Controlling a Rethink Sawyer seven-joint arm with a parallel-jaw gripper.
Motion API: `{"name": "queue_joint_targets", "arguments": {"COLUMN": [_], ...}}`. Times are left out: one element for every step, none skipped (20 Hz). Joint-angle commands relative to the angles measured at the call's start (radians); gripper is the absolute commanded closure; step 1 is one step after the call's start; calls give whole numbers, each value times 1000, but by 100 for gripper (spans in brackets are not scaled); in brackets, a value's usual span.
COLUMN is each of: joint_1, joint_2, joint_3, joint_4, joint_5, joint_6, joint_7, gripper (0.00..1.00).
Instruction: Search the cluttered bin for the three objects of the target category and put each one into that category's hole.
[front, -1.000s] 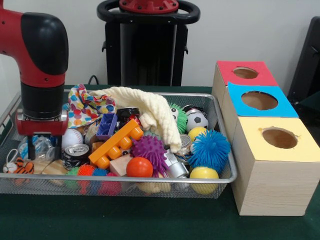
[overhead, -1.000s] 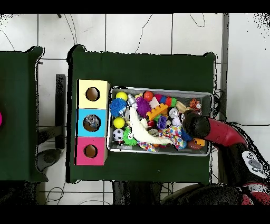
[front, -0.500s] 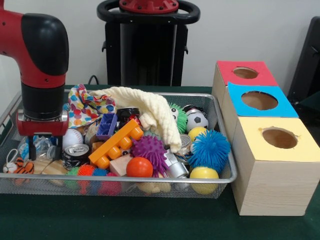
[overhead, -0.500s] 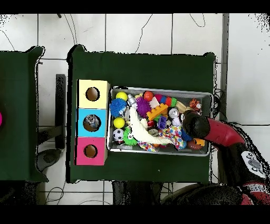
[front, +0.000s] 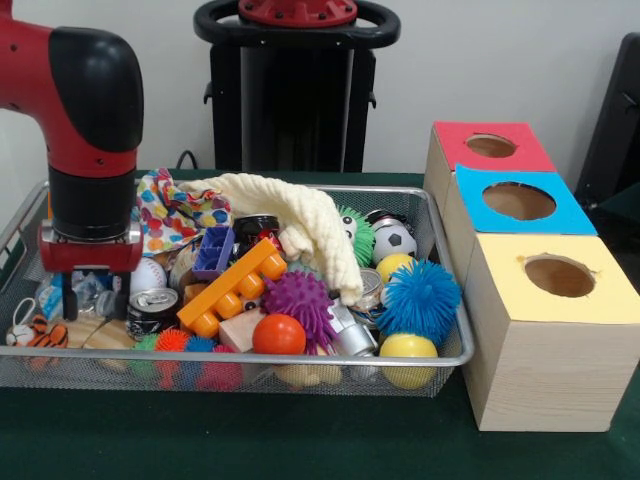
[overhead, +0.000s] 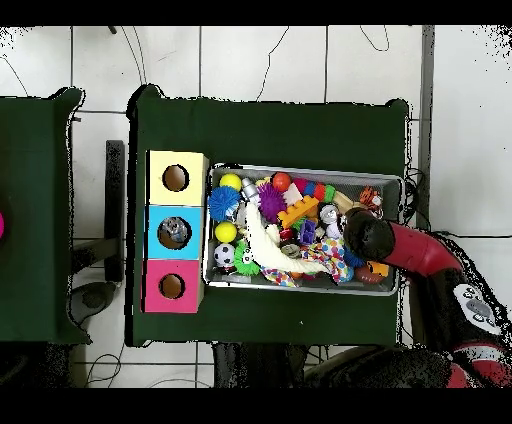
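Three boxes stood in a row beside the wire bin (front: 300, 357), each with a round hole on top: the yellow box (front: 560, 340) at the front edge of the table (front: 300, 440), the blue box (front: 515, 205) in the middle, and the red box (front: 490, 148) at the back. In the overhead view the same yellow box (overhead: 176, 178), blue box (overhead: 175, 232) and red box (overhead: 172, 286) sat just beside one short end of the bin (overhead: 304, 288).

The bin was full of toys. The gripper (front: 86, 297) hung low over the end of the bin that lay far from the boxes. Its two dark fingers (front: 68, 297) pointed down with a gap between them, and nothing was held there. Right under them lay some crinkly clear plastic (front: 88, 288). A white baseball (front: 150, 274) and a black can with a silver top (front: 152, 308) sat just beside the gripper. A little tiger toy (front: 38, 334) lay by the front corner at that end.

A long orange block (front: 232, 287) lay tilted in the middle of the bin, with a purple block (front: 213, 252) touching its top side. A cream cloth (front: 300, 225) was draped over the pile, and a spotty cloth (front: 172, 212) lay by the back rim. A purple spiky ball (front: 298, 301), an orange ball (front: 278, 335), a blue spiky ball (front: 418, 298), a yellow ball (front: 408, 352) and a small football (front: 394, 240) sat toward the end by the boxes.

From above, the arm (overhead: 415, 252) reached in over the end of the bin away from the boxes.
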Motion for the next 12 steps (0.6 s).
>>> {"name": "queue_joint_targets", "arguments": {"joint_1": [53, 56, 59, 66, 76, 78, 87, 90, 94, 98, 100, 102], "joint_2": [19, 19, 18, 18, 20, 20, 23, 22, 22, 21, 21, 20], "joint_3": [-13, -19, -23, -34, -44, -48, -58, -65, -70, -77, -81, -84], "joint_4": [25, 24, 24, 21, 10, 8, -1, -3, -2, -3, -3, -3], "joint_5": [50, 51, 53, 55, 59, 62, 66, 69, 72, 74, 77, 79], "joint_6": [69, 73, 74, 84, 100, 104, 115, 120, 119, 121, 122, 122], "joint_7": [214, 213, 211, 209, 210, 208, 209, 207, 206, 205, 204, 202], "gripper": [0, 0, 0, 0, 0, 0, 0, 0, 0, 0, 0, 0]}}
